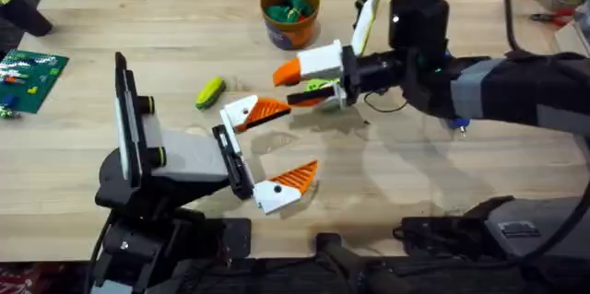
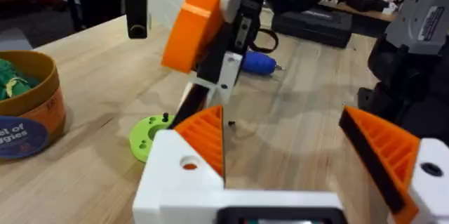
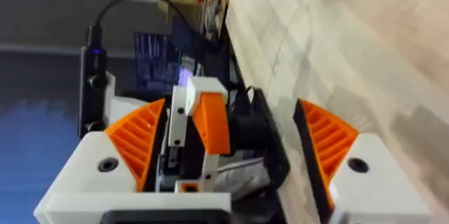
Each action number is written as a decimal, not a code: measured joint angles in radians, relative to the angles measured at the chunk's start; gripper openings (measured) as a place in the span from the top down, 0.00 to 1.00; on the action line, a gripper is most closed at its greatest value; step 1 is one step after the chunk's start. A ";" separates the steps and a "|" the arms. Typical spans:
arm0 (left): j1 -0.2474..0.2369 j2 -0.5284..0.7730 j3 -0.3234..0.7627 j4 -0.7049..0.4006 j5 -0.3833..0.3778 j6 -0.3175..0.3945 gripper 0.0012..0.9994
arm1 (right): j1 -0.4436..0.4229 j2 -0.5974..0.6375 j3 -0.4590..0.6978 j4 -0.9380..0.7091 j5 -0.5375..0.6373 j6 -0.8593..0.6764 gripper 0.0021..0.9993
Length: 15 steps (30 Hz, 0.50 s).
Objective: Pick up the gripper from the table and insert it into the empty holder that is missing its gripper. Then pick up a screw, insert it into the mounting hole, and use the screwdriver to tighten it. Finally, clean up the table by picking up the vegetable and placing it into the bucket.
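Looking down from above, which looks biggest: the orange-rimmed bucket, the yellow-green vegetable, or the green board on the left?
1. The green board and the bucket: about alike.
2. The vegetable: clearly smallest.

Surface inspected: a light wooden table (image 1: 184, 45) with visible plank seams. Near its far edge, centre, stands a small round bucket (image 1: 290, 16) with an orange rim and dark bluish side, holding green items. A yellow-green vegetable piece (image 1: 210, 92) lies in front of the bucket and to its left, well apart from it. A green circuit board (image 1: 30, 78) rests at the left edge. A stubby bright blue power screwdriver (image 2: 261, 62) lies on the wood. A flat green disc (image 2: 149, 135) also lies on the table.
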<state>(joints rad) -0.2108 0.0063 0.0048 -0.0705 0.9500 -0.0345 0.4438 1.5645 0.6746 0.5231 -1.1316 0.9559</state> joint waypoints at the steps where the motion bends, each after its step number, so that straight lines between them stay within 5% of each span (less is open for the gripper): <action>1: 0.000 0.000 0.000 0.000 0.000 0.000 0.01 | -0.013 0.000 0.000 0.000 0.000 -0.013 0.01; 9: 0.000 0.000 0.000 0.000 0.000 0.000 0.01 | -0.099 -0.003 0.001 -0.079 0.019 -0.155 0.01; 15: 0.000 0.000 0.000 0.000 0.000 0.000 0.01 | -0.178 -0.065 0.010 -0.429 0.094 -0.311 0.01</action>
<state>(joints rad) -0.2108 0.0066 0.0048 -0.0704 0.9501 -0.0345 0.2654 1.4996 0.6851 0.0942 -1.0379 0.6451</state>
